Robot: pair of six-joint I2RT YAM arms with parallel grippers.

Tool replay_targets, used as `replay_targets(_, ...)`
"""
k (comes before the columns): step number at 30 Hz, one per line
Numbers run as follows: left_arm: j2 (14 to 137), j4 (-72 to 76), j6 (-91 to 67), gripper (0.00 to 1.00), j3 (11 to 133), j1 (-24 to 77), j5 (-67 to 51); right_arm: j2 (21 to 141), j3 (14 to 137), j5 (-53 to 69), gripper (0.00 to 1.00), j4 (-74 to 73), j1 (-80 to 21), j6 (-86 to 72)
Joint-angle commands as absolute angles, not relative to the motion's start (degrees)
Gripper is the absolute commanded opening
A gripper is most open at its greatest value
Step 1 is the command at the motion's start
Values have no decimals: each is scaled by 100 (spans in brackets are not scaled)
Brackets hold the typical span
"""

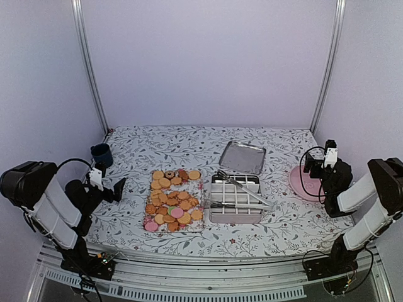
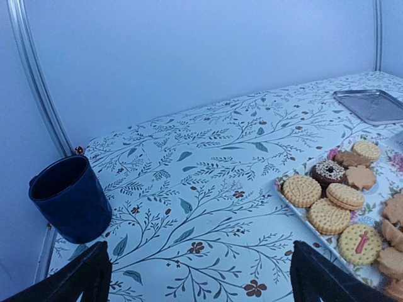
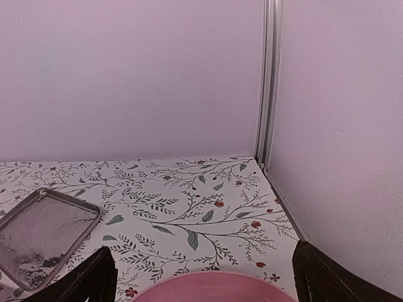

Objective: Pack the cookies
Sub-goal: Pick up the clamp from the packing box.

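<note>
Cookies (image 1: 173,200) lie heaped on a flowered tray (image 1: 201,202), near the left pincer (image 1: 119,187) but apart from it, toward the middle of the table. Most are orange-tan, with a few pink, one green and a dark chocolate one at the end farthest from the arms. The left pincer hangs low over the leaf-printed cloth (image 1: 189,141) with its black fingers (image 2: 88,277) spread wide and nothing between them. From its own camera the nearest cookies sit ahead and to the right of its fingertips. A dark blue mug (image 2: 69,198) stands upright ahead and to the left, well clear of both fingers.

Just beside the tray, on the side toward the right pincer (image 1: 313,163), stands a pale tin box (image 1: 235,200) divided into small compartments. Metal tongs (image 1: 242,185) lie across its top. Beyond the box, the silver lid (image 1: 242,157) lies flat on the cloth.

The right pincer is also spread wide and empty, hanging over the near rim of a pink plate (image 3: 214,288). The lid lies ahead of it and off to its left.
</note>
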State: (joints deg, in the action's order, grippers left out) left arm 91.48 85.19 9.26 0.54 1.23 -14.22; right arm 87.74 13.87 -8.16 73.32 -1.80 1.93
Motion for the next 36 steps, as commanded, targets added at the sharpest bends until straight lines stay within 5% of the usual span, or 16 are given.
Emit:
replay_targets(1, 9176, 10441, 1036, 99, -98, 201, -1359, 8789, 1380, -765, 99, 7400, -141, 132)
replay_targets(10, 9197, 10437, 1055, 99, -61, 224, -1319, 8555, 1377, -1263, 99, 7210, -149, -197)
replay_targets(13, 9042, 9966, 995, 99, 121, 158, -1412, 7751, 1697, -1994, 99, 6051, -251, -217)
replay_targets(19, 7682, 5877, 718, 100, 1677, -16, -1228, 6897, 2805, -642, 99, 3789, -247, -262)
replay_targets(22, 7313, 4449, 965, 99, 2252, -11, -1307, 6835, 3495, -381, 99, 2605, -190, -1637)
replay_targets(26, 7302, 2180, 1180, 99, 3231, -9, -1463, 7082, 4123, 1713, 99, 2095, -396, -1330)
replay_targets(33, 7484, -551, 2059, 99, 4384, 0, -2040, 8234, 5384, 1011, 99, 31, -2530, 235)
replay_targets(36, 7257, -1081, 2366, 100, 4542, 91, -2109, 8476, 5571, 806, 86, -220, -3154, 433)
